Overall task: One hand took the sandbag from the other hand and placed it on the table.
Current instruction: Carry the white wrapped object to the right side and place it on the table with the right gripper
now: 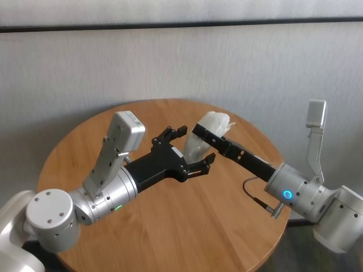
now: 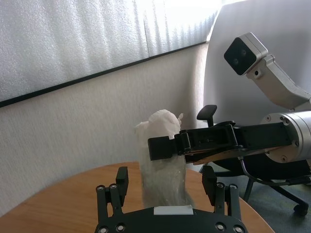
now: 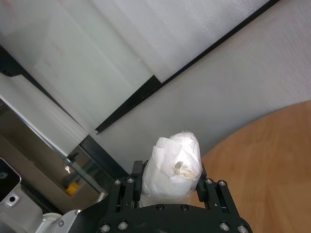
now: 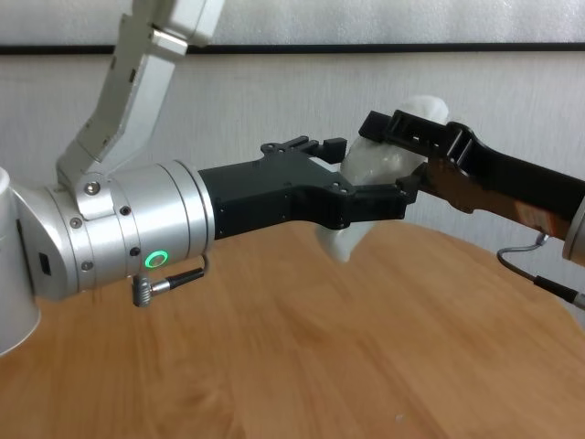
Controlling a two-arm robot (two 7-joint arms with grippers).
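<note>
The white sandbag [image 1: 198, 150] hangs upright above the round wooden table [image 1: 215, 226]. My right gripper [image 1: 203, 131], slim and all black, is shut on the sandbag's upper part; the right wrist view shows the sandbag [image 3: 177, 162] pinched between its fingers. My left gripper [image 1: 197, 144], on the thick silver wrist with the green ring light, is open. Its fingers [image 2: 121, 180] stand on either side of the sandbag's lower part [image 2: 163, 174] without closing on it. The chest view shows both grippers meeting at the sandbag [image 4: 343, 240], clear of the tabletop [image 4: 274, 347].
A grey-white wall runs behind the table. A black office chair [image 2: 209, 114] stands beyond the table's right edge. A camera mount rises above each wrist, the left [image 1: 126, 127] and the right [image 1: 316, 113]. Bare tabletop lies below and in front of the grippers.
</note>
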